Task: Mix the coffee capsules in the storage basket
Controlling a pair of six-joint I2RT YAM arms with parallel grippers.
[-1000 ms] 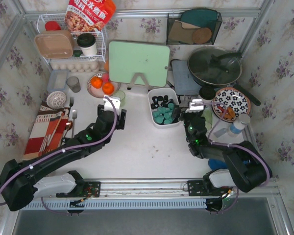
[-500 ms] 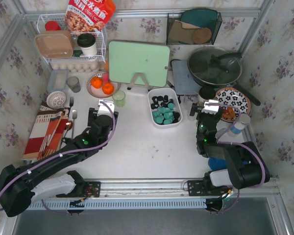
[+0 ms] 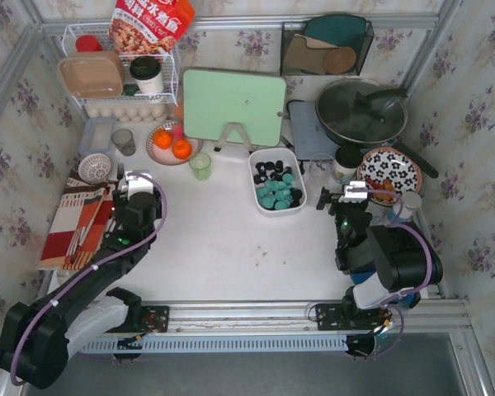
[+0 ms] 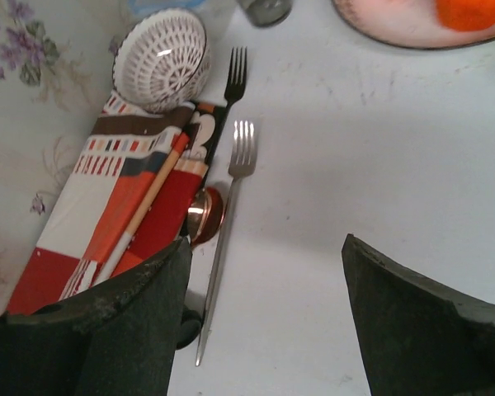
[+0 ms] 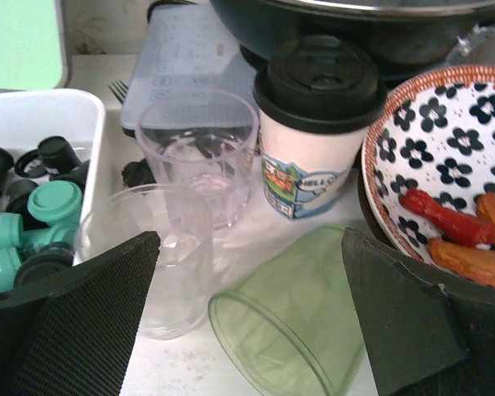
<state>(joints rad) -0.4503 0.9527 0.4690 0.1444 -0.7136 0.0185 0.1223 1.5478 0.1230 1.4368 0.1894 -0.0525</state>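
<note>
At the far left a striped cloth [image 4: 107,206] lies by the table edge with two forks [image 4: 241,157] and a spoon [image 4: 205,216] just beside it. The left gripper [image 4: 264,247] hovers above them, its jaws apart and released, with a fork handle between them.

To its right the table is open up to the storage basket [image 3: 253,177], which sits mid-table, well apart from this gripper. A small green tumbler [image 3: 200,165] and a plate of oranges [image 3: 172,142] stand only on the far side of that stretch. The basket's long axis runs away from the arms, slightly slanted. The coffee capsules [image 3: 275,185] all lie inside it, mostly black at the far end and mostly teal at the near end, so the mixing looks undone.

Right of the basket, the right gripper [image 5: 249,235] is the nearer of the two and faces away from the arms, with the basket off to its left. Its jaws stand spread wide and grasp nothing that I can see. Two clear cups [image 5: 196,148] and a green cup [image 5: 289,322] lying on its side sit directly ahead, the clear ones just beside the basket's right wall. Beyond them are a lidded paper cup [image 5: 318,157] and a patterned plate [image 5: 445,148].

In my judgement, the right arm has the shorter reach but must rise over the cups. The left arm has the clearer path.
</note>
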